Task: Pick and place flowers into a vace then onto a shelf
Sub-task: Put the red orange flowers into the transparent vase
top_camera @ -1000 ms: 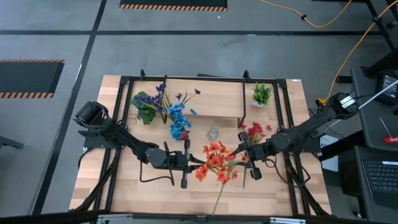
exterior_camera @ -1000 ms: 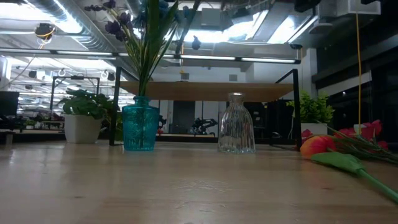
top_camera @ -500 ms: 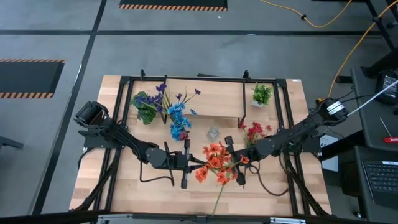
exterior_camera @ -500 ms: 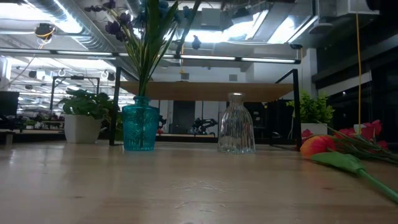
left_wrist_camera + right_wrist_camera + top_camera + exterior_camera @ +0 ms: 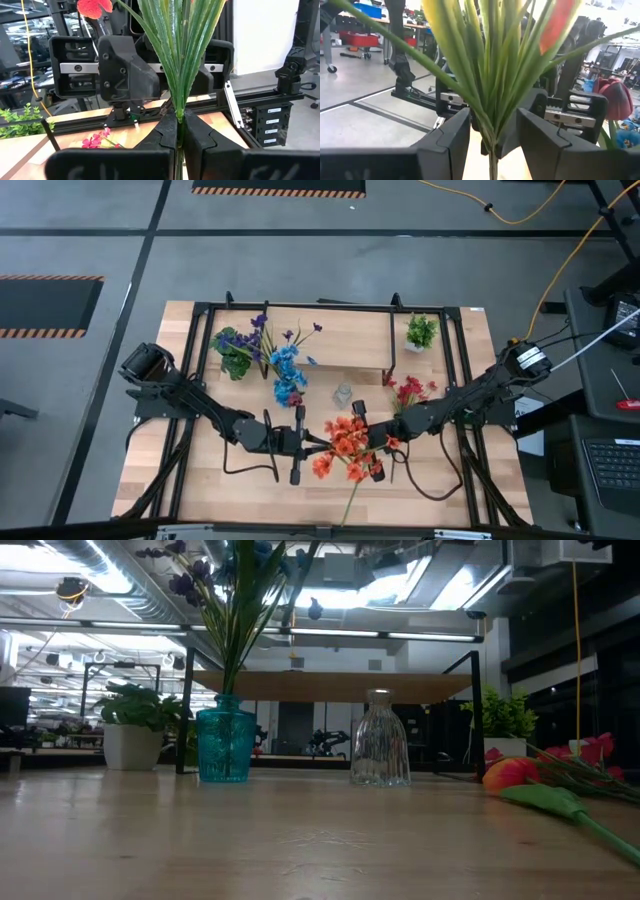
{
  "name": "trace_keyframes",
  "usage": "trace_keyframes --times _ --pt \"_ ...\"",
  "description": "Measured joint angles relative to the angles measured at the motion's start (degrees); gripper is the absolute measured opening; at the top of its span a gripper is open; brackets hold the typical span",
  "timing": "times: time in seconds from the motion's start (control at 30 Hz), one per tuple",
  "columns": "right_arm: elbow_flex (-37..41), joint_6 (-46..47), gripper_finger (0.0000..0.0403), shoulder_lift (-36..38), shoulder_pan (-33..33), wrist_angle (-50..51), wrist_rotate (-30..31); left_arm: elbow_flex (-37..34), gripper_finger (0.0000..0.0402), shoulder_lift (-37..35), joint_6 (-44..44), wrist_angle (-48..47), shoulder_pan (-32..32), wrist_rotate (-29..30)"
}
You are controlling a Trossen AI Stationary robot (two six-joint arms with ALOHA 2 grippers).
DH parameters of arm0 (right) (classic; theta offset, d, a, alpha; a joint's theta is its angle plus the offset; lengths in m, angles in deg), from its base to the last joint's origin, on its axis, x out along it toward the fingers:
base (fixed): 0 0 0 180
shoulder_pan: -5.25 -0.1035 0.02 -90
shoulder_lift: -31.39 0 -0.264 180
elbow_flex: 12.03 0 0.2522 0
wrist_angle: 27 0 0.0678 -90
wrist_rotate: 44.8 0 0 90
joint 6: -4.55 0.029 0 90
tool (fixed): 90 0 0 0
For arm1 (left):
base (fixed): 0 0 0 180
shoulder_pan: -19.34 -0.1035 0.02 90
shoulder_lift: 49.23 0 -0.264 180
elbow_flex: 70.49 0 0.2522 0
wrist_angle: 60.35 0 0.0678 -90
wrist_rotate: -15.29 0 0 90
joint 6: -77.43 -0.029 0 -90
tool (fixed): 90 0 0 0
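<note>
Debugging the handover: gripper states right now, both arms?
Left gripper: shut on the orange flower spray stems.
Right gripper: open, fingers either side of the same stems, not clamped.

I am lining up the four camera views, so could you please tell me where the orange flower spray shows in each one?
High view: the orange flower spray is at the table's front centre, between the left gripper and the right gripper.
Low view: not in it.
Left wrist view: its green stems rise at centre, pinched in shut fingers.
Right wrist view: its stems fill the centre, between open fingers.
Shared landmark: the stem bundle itself.
</note>
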State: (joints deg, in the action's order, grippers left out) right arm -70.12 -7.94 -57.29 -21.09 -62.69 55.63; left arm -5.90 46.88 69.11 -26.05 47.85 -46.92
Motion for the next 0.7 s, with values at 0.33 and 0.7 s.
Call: trace_keyframes --times 0.33,0.7 --pt "0.0 0.0 0.0163 0.0 0.0 0.7 0.0 0.0 0.0004 0.0 0.0 0.3 0.0 0.8" --pt "0.0 0.0 0.0069 0.0 0.0 0.9 0.0 0.0 0.0005 0.0 0.0 1.1 0.0 1.1"
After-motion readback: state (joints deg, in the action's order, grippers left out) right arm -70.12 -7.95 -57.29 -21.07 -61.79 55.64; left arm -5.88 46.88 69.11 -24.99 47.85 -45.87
